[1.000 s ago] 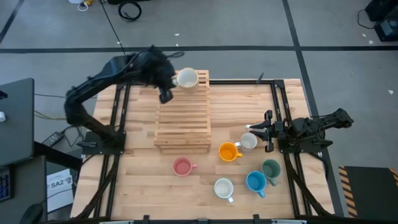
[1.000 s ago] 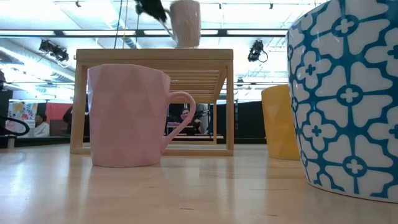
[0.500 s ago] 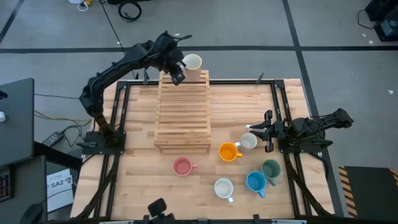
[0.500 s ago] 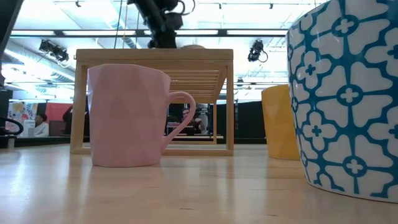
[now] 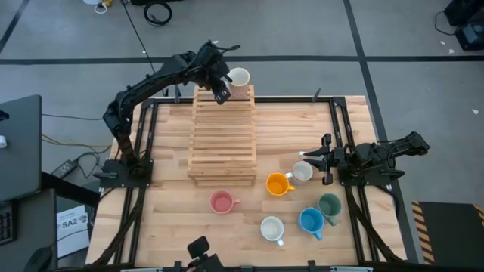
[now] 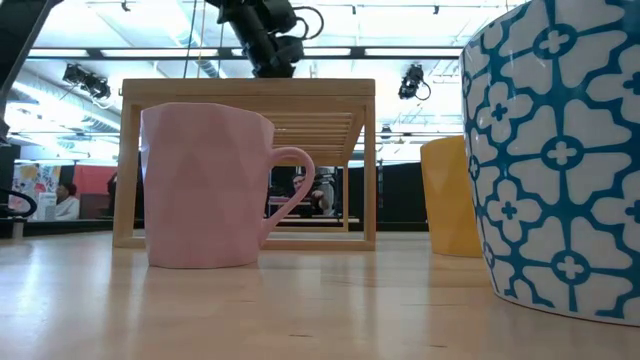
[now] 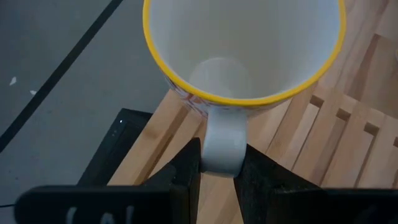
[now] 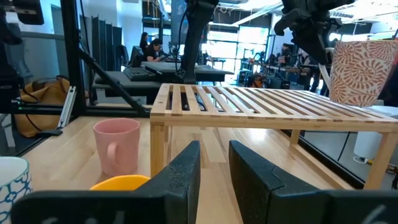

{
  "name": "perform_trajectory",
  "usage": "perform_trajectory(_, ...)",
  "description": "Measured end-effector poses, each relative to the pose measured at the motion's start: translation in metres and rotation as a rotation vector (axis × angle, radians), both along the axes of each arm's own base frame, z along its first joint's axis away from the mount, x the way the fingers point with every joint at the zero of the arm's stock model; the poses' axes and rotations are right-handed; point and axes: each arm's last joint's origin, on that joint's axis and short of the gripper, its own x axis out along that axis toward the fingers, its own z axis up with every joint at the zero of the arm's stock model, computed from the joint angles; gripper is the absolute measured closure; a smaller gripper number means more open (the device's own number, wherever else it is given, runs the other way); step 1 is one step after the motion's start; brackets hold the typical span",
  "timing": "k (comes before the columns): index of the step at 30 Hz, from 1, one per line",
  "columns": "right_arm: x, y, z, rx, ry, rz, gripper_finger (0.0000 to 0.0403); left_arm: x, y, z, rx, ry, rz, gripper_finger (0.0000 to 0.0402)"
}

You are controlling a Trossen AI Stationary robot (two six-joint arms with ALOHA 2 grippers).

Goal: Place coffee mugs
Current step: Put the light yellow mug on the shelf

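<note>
A white mug with a yellow rim and red pattern (image 5: 239, 78) (image 7: 242, 50) (image 8: 360, 71) stands upright at the far end of the wooden slatted rack (image 5: 223, 136). My left gripper (image 5: 224, 89) (image 7: 222, 177) is shut on its handle. In the low view only that gripper (image 6: 272, 50) shows above the rack; the mug is hidden. My right gripper (image 5: 324, 159) (image 8: 214, 168) waits at the table's right side, open by a narrow gap. On the table stand the orange (image 5: 278, 184), cream (image 5: 302, 171), pink (image 5: 221, 202), white (image 5: 271, 227), blue (image 5: 311, 221) and dark green (image 5: 330, 205) mugs. My left gripper pinches the mug's handle (image 7: 222, 146) between its two fingers (image 7: 189, 168), just outside the cup wall. The fingers come slanting down from the near-left side. The mug is upright with its base level with the rack's top slats (image 8: 348, 104); whether it rests there I cannot tell.
The rack fills the table's middle toward the far edge, its slats bare apart from the held mug. Five of the six loose mugs cluster on the near right part of the table, close to my right gripper; the pink one stands apart, near the rack's near end. Black frame rails (image 5: 144, 151) run along both sides.
My left gripper has carried the mug toward the table's far edge and a little right, and lowered it from well above the rack down to the rack's far end. It has stayed shut on the handle throughout.
</note>
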Motion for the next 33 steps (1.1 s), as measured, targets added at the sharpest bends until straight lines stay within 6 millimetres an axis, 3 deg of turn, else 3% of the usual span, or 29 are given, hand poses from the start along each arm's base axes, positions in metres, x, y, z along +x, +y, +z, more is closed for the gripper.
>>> perform_trajectory(33,0.0,0.0,0.0,0.0,0.0,0.0,0.0312,-0.0023,-0.0031,-0.0027,-0.05,0.023,0.033,0.0309)
